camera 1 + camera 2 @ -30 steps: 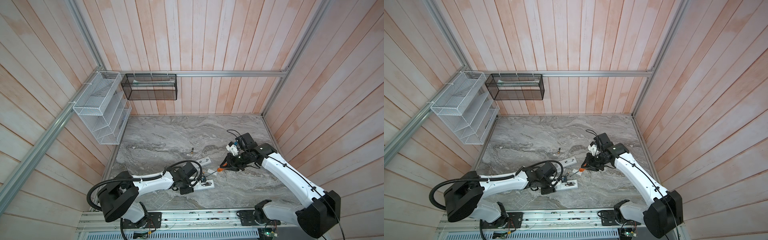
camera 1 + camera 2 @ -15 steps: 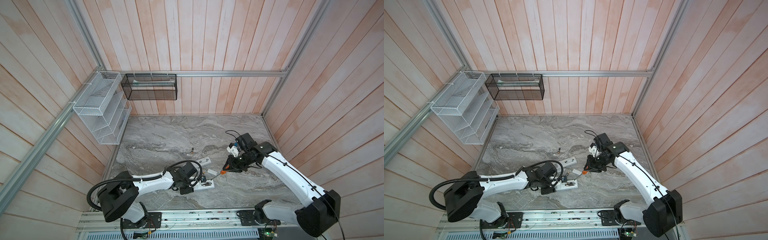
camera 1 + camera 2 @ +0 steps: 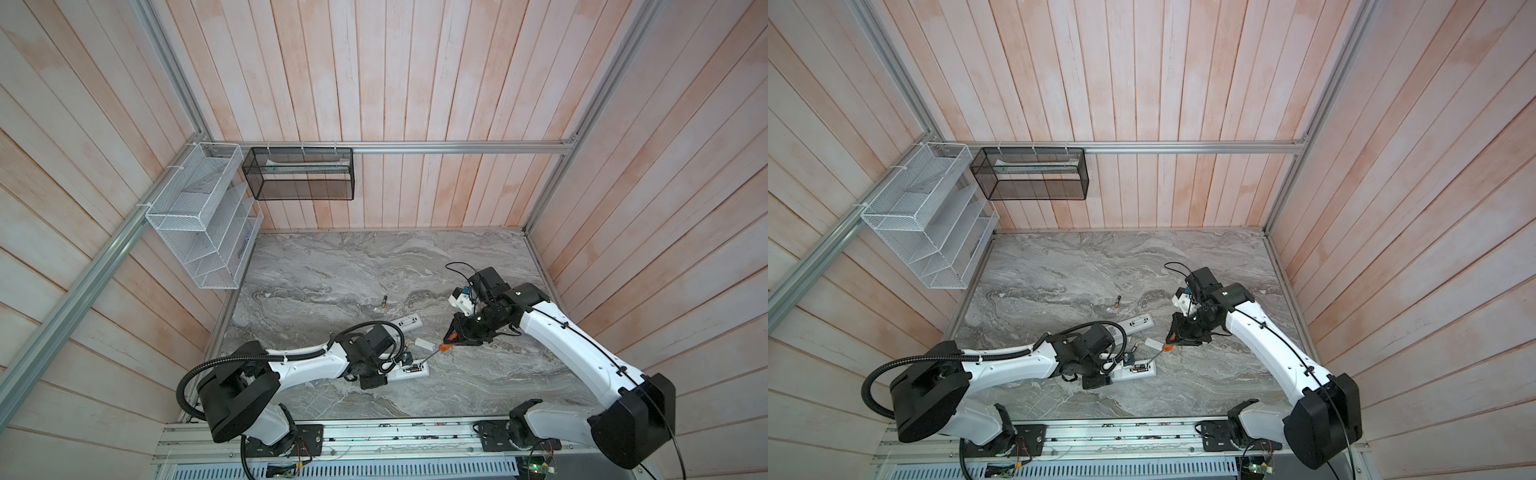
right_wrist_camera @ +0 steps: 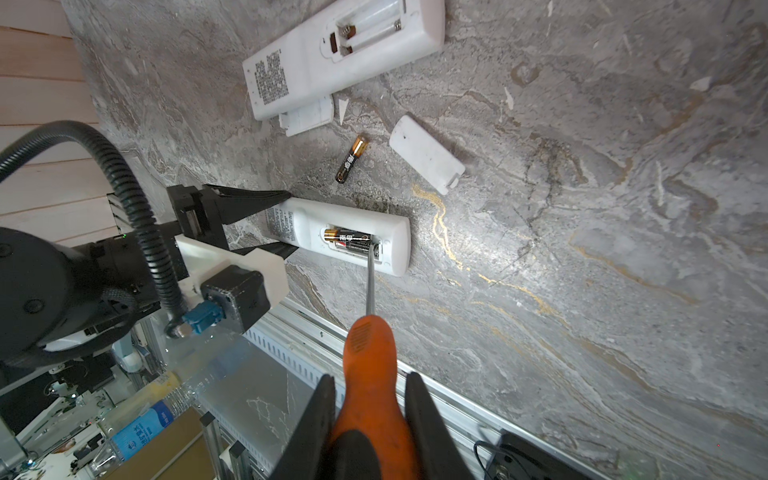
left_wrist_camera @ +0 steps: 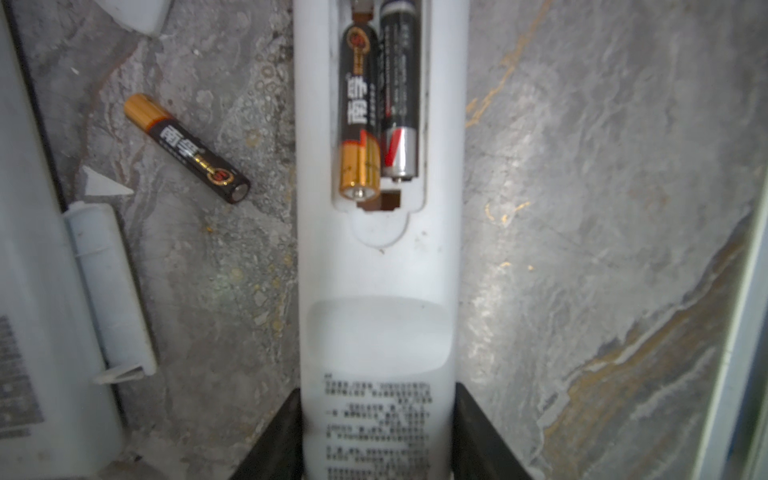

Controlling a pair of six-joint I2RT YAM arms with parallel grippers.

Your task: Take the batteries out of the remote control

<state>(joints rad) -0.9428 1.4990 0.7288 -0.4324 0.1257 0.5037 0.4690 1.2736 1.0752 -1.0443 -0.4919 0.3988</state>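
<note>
My left gripper [image 5: 376,392] is shut on the label end of a white remote control [image 5: 378,291] [image 3: 409,372] lying back-up on the marble. Its compartment is open and holds two batteries [image 5: 359,112] [image 4: 349,239] side by side, one gold-ended and one silver-ended. My right gripper [image 4: 370,378] [image 3: 451,338] is shut on the orange-handled screwdriver [image 4: 370,357]. The screwdriver's tip rests in the far end of that compartment. A loose battery [image 5: 187,149] [image 4: 352,160] lies beside the remote. Another battery [image 3: 384,302] [image 3: 1118,302] lies farther back on the table.
A second white remote [image 4: 340,54] [image 3: 409,323] with an empty compartment lies behind the held one, its cover [image 4: 305,118] against it. Another white cover [image 4: 426,153] [image 3: 424,343] lies loose nearby. The table's front rail [image 4: 316,332] runs well in front of the screwdriver.
My right gripper has shifted slightly toward the front with the screwdriver, bringing its tip down to the held remote's compartment. The left gripper and the remote have stayed still.
</note>
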